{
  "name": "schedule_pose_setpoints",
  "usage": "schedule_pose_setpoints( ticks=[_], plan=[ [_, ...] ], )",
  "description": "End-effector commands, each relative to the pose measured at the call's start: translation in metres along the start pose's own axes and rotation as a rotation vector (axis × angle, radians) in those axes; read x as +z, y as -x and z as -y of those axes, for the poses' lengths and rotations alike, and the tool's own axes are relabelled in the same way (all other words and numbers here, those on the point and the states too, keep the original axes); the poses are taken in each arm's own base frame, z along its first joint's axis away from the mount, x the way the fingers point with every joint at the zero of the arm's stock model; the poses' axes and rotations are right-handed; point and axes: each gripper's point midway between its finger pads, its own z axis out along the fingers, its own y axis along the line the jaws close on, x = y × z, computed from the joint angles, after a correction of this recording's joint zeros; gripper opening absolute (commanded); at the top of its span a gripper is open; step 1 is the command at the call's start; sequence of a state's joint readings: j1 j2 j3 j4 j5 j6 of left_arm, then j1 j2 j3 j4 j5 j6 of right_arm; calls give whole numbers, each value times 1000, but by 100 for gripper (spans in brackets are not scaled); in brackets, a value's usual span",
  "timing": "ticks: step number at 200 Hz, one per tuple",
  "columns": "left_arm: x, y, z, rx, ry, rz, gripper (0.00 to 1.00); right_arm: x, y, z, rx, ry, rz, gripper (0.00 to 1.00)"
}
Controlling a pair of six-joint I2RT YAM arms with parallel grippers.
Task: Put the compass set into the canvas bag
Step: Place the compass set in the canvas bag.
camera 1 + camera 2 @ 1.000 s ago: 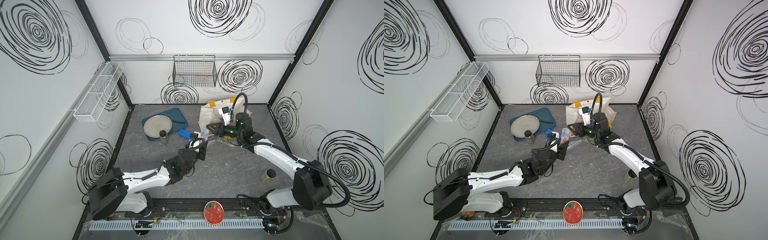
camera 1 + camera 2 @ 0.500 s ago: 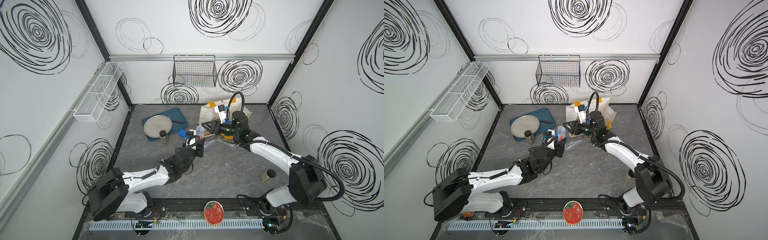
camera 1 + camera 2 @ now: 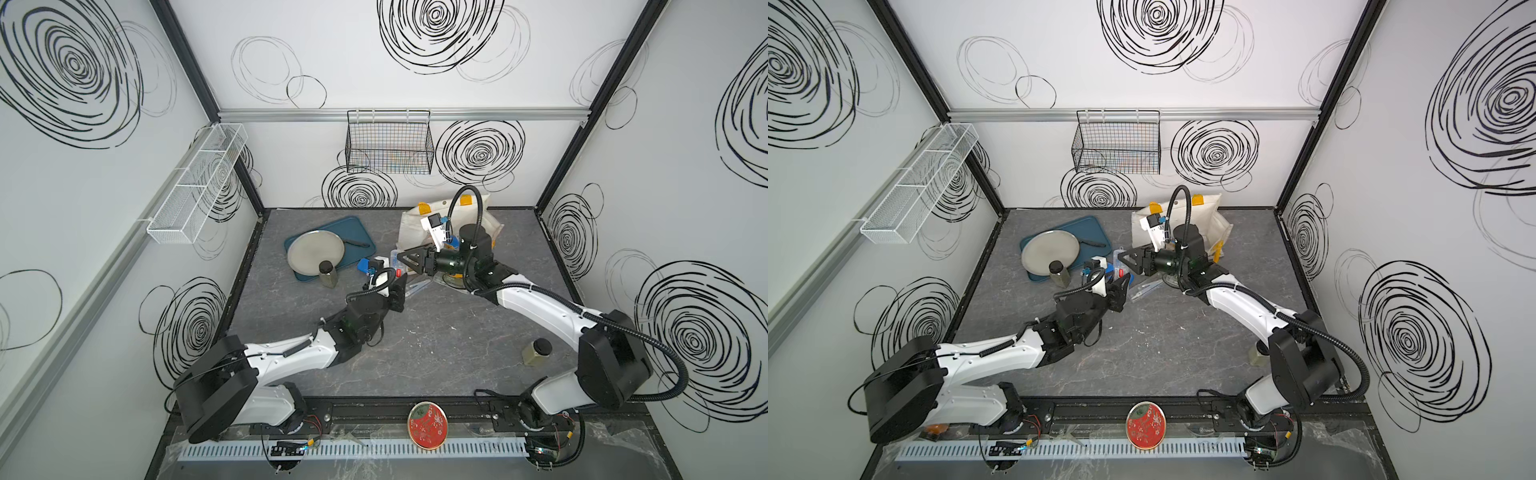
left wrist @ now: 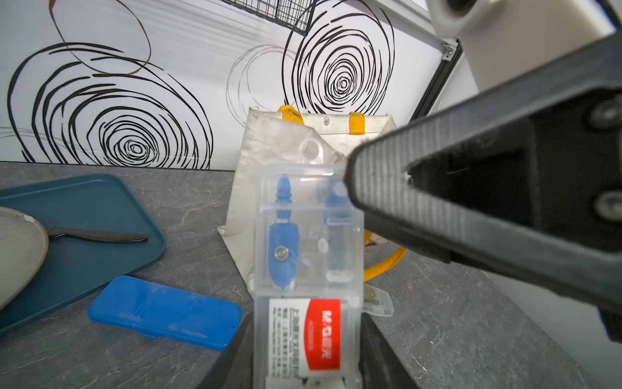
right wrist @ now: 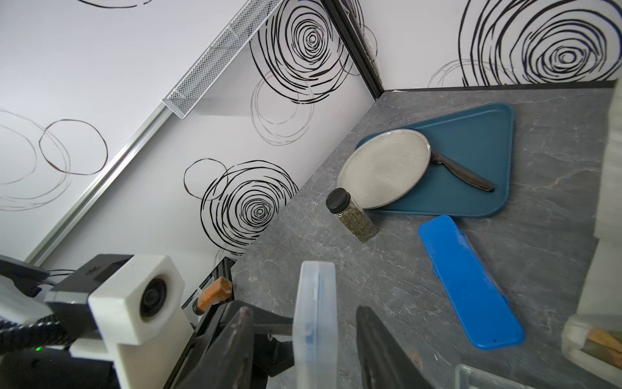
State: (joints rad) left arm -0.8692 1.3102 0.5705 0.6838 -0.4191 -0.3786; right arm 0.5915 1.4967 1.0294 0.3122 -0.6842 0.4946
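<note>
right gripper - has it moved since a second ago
Yes. In a top view the right gripper has shifted away from the bag toward the tray, up to the compass set.

Tray (image 3: pixel 356 226) sits back-left on the surface (image 3: pixel 436 345), w/ a frying pan on it. The pan's handle is over the tray too, one end at the pan's rim. Jar (image 3: pixel 327 273) stands just in front of the tray. Flat case (image 4: pixel 165 311) lies on the surface right of that jar, btw tray and bag (image 3: pixel 412 226). The bag's at the back, right of the tray.

Compass set (image 4: pixel 308 256) is up off the surface in front of the bag, in the left end effector (image 3: pixel 397 289). The right end effector (image 3: pixel 402 258) straddles its far end w/ gaps both sides.

2nd jar (image 3: pixel 536 351) is front-right, well apart. Wire basket (image 3: pixel 388 141) is on the back wall, mesh rack (image 3: pixel 199 183) on the left wall.
</note>
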Motion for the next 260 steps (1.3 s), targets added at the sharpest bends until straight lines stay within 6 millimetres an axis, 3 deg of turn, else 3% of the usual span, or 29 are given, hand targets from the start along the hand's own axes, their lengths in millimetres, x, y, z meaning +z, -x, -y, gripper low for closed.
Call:
schedule_pose_setpoints(
  ticks=[1,76,85,93,100,102,136,167,195,221,260],
  plan=[
    [4,23,12,-43,-45,70,43,7,11,-12,-18,53,20,46],
    [5,22,12,-33,-36,60,45,14,19,-7,-11,42,36,15],
    [5,21,11,-29,-33,57,51,13,21,-6,-15,35,43,11],
    [5,20,10,-27,-29,54,66,13,23,-6,-22,31,49,9],
    [5,19,9,-26,-23,52,96,12,25,-6,-27,27,53,9],
    [5,19,9,-27,-23,51,99,12,26,-7,-29,26,56,9],
    [0,16,0,-29,7,49,99,5,42,-6,-85,-23,91,8],
    [-12,18,-7,-57,-30,82,99,-11,75,0,-123,-91,154,8],
    [-17,13,-12,-65,-41,64,99,-42,116,17,-129,-189,251,8],
    [-17,4,-17,-59,-27,37,99,-90,155,48,-127,-356,381,8],
    [-15,-1,-19,-58,-20,25,99,-158,180,102,-182,-725,503,7]
  ],
)
